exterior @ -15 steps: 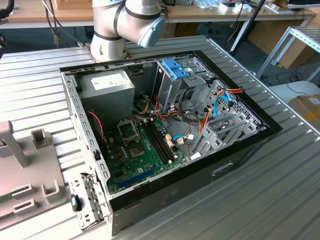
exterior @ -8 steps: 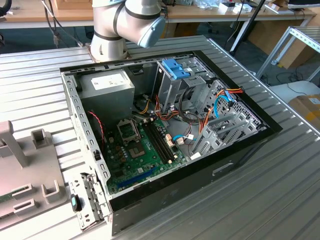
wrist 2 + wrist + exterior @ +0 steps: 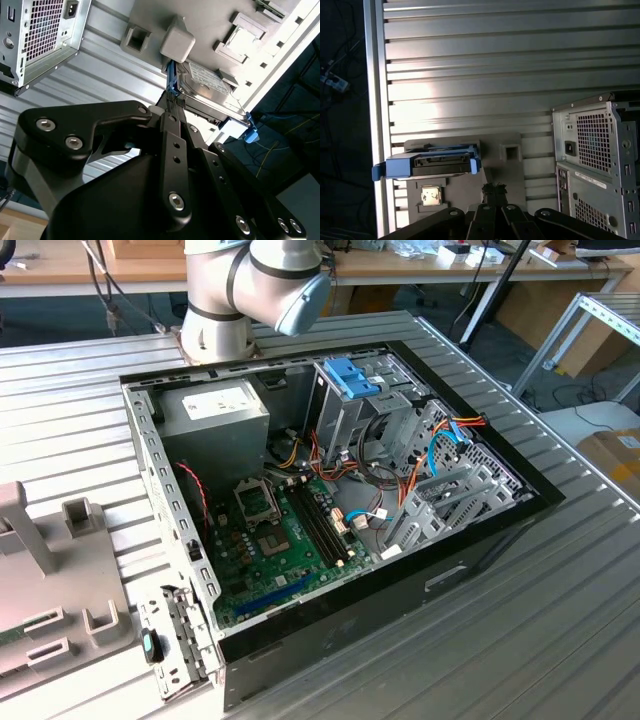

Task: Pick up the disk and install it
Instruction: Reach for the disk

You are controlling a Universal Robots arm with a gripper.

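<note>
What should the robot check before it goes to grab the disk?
1. The disk sits on its holder: ok.
2. The claw is open to grab: not ok, it is shut.
3. The claw holds the disk: not ok, it is empty.
4. The case is open: ok.
5. The cage has room for the disk: cannot tell.
</note>
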